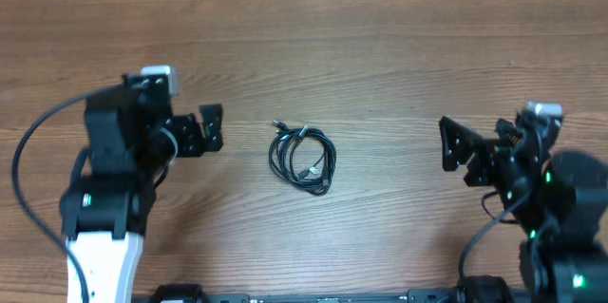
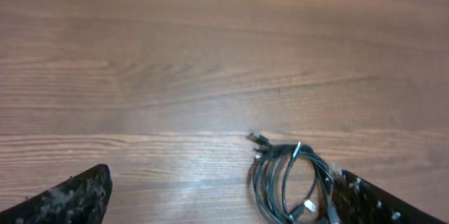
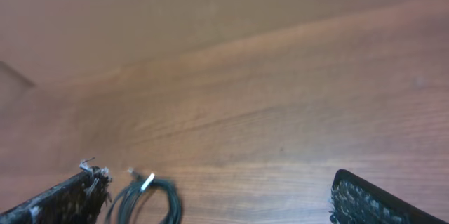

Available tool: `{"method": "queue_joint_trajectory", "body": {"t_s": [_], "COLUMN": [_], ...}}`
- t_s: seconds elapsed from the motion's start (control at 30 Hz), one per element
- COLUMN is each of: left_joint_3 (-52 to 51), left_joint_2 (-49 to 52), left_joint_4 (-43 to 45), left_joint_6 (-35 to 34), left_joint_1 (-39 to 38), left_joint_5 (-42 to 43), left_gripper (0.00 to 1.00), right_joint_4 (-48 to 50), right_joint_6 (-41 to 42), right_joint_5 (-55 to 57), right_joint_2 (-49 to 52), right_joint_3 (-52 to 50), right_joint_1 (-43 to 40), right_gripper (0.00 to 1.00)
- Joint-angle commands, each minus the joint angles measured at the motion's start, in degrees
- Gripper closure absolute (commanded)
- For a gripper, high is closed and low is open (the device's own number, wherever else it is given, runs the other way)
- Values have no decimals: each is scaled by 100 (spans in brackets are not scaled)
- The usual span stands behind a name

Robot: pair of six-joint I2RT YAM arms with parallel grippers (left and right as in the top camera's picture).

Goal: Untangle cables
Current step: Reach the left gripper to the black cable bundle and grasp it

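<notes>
On the left side of the overhead view, the left arm [image 1: 114, 179] is standing over the desk [image 1: 380, 37], with a thick black wire [image 1: 28, 151] curving away from it. Its left claw [image 1: 217, 128] is pointing toward the middle of the desk. The two fingers are standing wide apart and are holding nothing. In the left wrist view, the left claw [image 2: 224, 175] is showing the same: one finger [image 2: 70, 199] is sitting in the lower left corner, the other in the lower right corner, and bare wood and the cables are lying between them.

The cables [image 1: 303, 158] are lying in the middle of the desk, between the two claws and touching neither. They are somewhat nearer to the left claw. They are forming one small loose coil of thin black cords, and some plug ends are sticking out at its upper left. In the left wrist view, the cables [image 2: 287, 182] are appearing low in the picture, just beside the finger at the right, with small pale bands on them.

On the right side, the right claw [image 1: 454, 151] is also standing wide open and empty, well apart from the coil. In the right wrist view, the right claw [image 3: 219, 176] is framing bare desk, and the cables [image 3: 144, 196] are showing blurred at the bottom, near the finger at the left.
</notes>
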Motion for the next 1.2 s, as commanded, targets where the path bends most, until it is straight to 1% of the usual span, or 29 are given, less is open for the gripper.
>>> {"method": "queue_joint_trajectory", "body": {"t_s": [0.0, 0.07, 0.2, 0.27, 0.3, 0.37, 0.4, 0.43, 0.47, 0.53, 0.6, 0.63, 0.77, 0.9, 1.07, 1.17], "left_joint_3": [450, 450, 450, 448, 448, 448, 448, 448, 448, 448, 448, 448, 448, 448, 437, 308], "left_joint_2": [789, 1080, 1770, 2072, 2256, 2586, 2771, 2911, 3119, 3425, 3799, 3943, 4481, 4756, 4813, 4815], "left_joint_4": [-367, -382, -245, -385, -297, -236, -227, -229, -238, -249, -221, -201, -129, -66, 76, 404], "left_joint_6": [-118, -120, -168, -136, -125, -122, -153, -251, -518, -780, -916, -964, -1403, -1755, -1939, -1991], "left_joint_1": [-457, -686, -1121, -1235, -1276, -1351, -1384, -1416, -1464, -1561, -1722, -1790, -2057, -2116, -2116, -2133], "left_joint_5": [96, 173, 931, 1322, 1351, 1196, 1043, 890, 612, 317, 208, 166, -356, -702, -1132, -1145], "left_gripper": [0, 0, 0, 0, 0, 32, 41, 47, 49, 55, 60, 65, 67, 71, 71, 72], "right_joint_4": [-181, -160, -275, -402, -457, -533, -546, -549, -546, -544, -544, -542, -540, -542, -542, -540], "right_joint_6": [17, 17, 22, 20, 20, 20, 20, 20, 20, 20, 17, 17, 17, 17, 20, 20], "right_joint_5": [-595, -765, -892, -1038, -1040, -1043, -1043, -1043, -1043, -1040, -1038, -1038, -1014, -1016, -1016, -1016], "right_joint_2": [695, 916, 1388, 1556, 1648, 1784, 1834, 1851, 1895, 1921, 1928, 1928, 1928, 1928, 1928, 1928], "right_joint_3": [566, 588, 588, 588, 588, 588, 588, 588, 588, 588, 588, 588, 588, 588, 588, 588], "right_joint_1": [44, 44, 44, 44, 44, 44, 44, 44, 44, 44, 44, 44, 44, 44, 44, 44], "right_gripper": [0, 0, 0, 0, 0, 0, 0, 0, 0, 0, 0, 0, 0, 0, 0, 0]}}
